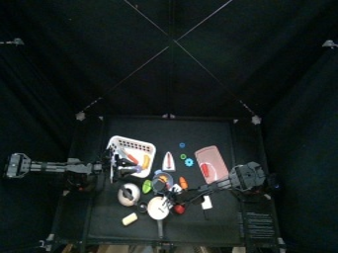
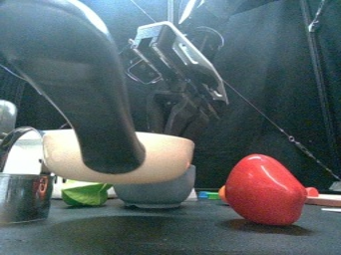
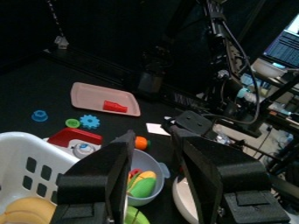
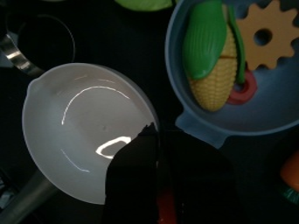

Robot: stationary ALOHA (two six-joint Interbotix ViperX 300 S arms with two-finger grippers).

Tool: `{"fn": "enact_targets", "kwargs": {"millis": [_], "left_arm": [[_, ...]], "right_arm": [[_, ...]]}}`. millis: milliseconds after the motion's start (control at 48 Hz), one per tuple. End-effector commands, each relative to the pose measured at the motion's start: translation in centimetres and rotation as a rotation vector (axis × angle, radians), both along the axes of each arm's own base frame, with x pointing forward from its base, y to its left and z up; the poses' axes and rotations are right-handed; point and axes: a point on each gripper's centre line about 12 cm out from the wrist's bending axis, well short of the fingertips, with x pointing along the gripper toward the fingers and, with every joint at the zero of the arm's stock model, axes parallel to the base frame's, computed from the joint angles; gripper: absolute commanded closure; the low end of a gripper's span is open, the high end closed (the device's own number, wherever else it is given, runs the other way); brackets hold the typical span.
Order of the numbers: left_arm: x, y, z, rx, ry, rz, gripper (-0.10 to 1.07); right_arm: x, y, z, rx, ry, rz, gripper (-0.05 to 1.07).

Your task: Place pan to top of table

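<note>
The pan is round and whitish inside, with a grey handle. In the right wrist view my right gripper has a dark jaw over the pan's rim and looks shut on it. In the top view the pan is near the front middle of the black table, with the right gripper on it. In the front view the pan shows cream behind its own big handle. My left gripper is open above the white basket.
A blue bowl with corn and an orange gear lies right beside the pan. A metal cup and a red pepper stand near the front. A white basket and a pink tray lie farther back.
</note>
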Motion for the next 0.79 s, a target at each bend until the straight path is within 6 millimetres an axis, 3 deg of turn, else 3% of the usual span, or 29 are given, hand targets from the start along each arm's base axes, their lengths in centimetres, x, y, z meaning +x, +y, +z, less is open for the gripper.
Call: {"fn": "enact_targets", "kwargs": {"millis": [0,208,438,625,771], "left_arm": [[0.2,0.1,0.5,0.003,-0.015,0.003,0.19],[0.2,0.0,0.5,0.003,-0.015,0.0,0.19],[0.2,0.0,0.7,0.004,-0.02,0.0,0.19],[0.2,0.1,0.7,0.003,-0.018,0.001,0.19],[0.2,0.0,0.6,0.003,-0.018,0.0,0.19]], "right_arm": [[0.8,-1.0,4.5,0.025,-0.119,-0.018,0.71],[0.2,-3.7,7.7,0.034,-0.188,-0.068,0.71],[-2.9,-8.5,9.9,0.042,-0.241,-0.17,0.71],[-5.9,-16.1,10.6,0.09,-0.335,-0.389,0.71],[-7.8,-22.0,9.7,0.143,-0.44,-0.595,0.71]]}}
